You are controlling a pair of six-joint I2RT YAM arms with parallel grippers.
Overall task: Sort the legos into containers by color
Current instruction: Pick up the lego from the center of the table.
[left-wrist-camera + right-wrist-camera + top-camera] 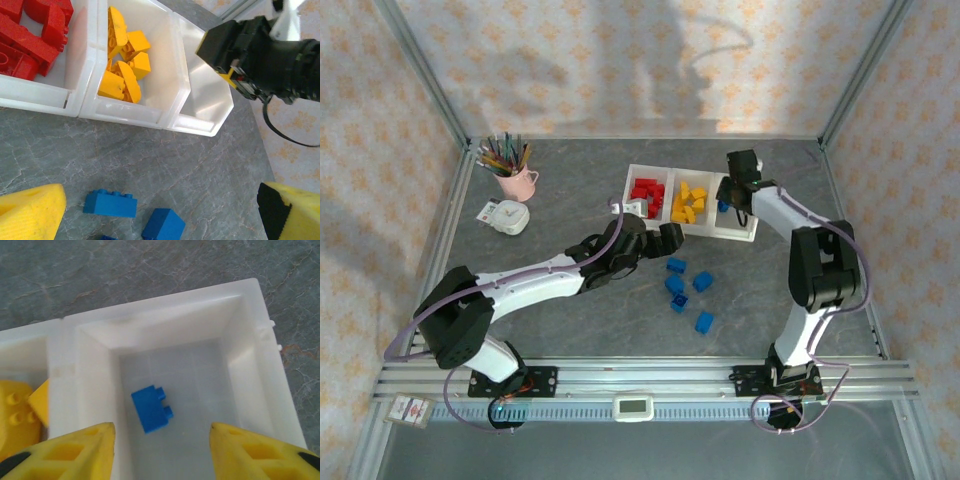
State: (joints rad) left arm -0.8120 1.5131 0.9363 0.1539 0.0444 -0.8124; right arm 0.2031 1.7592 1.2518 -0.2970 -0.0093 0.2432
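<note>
Fingers (70, 452) of the right gripper (161, 445) stand parted, empty, above a blue brick (151, 409) in the containers' (250, 355) right-end bin; left gripper (162, 202) gapes wide over loose blue legos (110, 203).

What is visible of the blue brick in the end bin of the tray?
The blue brick is small, blocky and plastic-looking, with two round studs showing along one edge. It lies tipped on its side on the floor of the white translucent bin, skewed to the walls and apart from them. No other brick touches it. The right gripper hangs above it, jaws open to either side and clear of it.
</note>
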